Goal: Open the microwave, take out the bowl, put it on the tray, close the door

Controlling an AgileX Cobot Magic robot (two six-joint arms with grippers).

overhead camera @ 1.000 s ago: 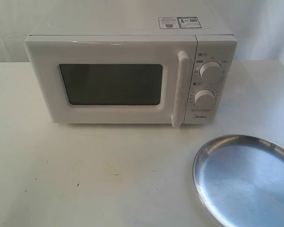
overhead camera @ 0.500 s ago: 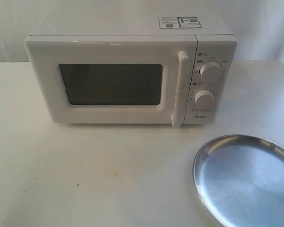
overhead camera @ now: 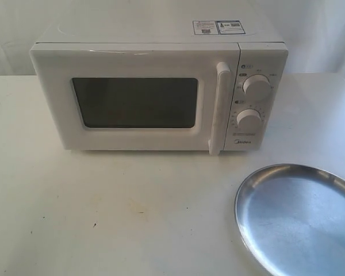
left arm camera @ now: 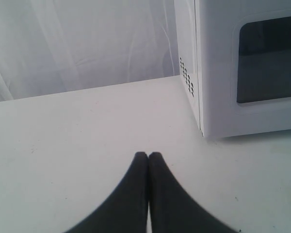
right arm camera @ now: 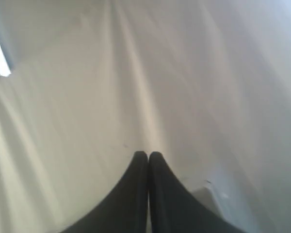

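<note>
The microwave (overhead camera: 161,86) comes first, and neither arm has reached it. The left fingers (left arm camera: 138,167) are pressed together with nothing between them. They hang over bare tabletop (left arm camera: 63,136) off the microwave's vented side wall, on the side toward the tabletop's left edge. The right fingers (right arm camera: 138,167) are likewise closed and empty. Their camera faces only pale draped cloth, so where they hang cannot be told. Neither arm shows in the exterior view.

The microwave stands at the middle of the tabletop's far edge, its door (overhead camera: 52,103) shut flush. The bowl is not visible: the dark window (overhead camera: 135,102) shows nothing behind it, so it is presumably inside. The tray (overhead camera: 299,221) lies bare at the near right corner, partly cut off by the view.

The door looks rigid, and the place to take hold is the vertical bar handle (overhead camera: 220,109) beside the dials. Its smooth plastic is likely slippery, so the fingers would need to open and close around the bar. A hard pull could drag the whole oven across the tabletop.
</note>
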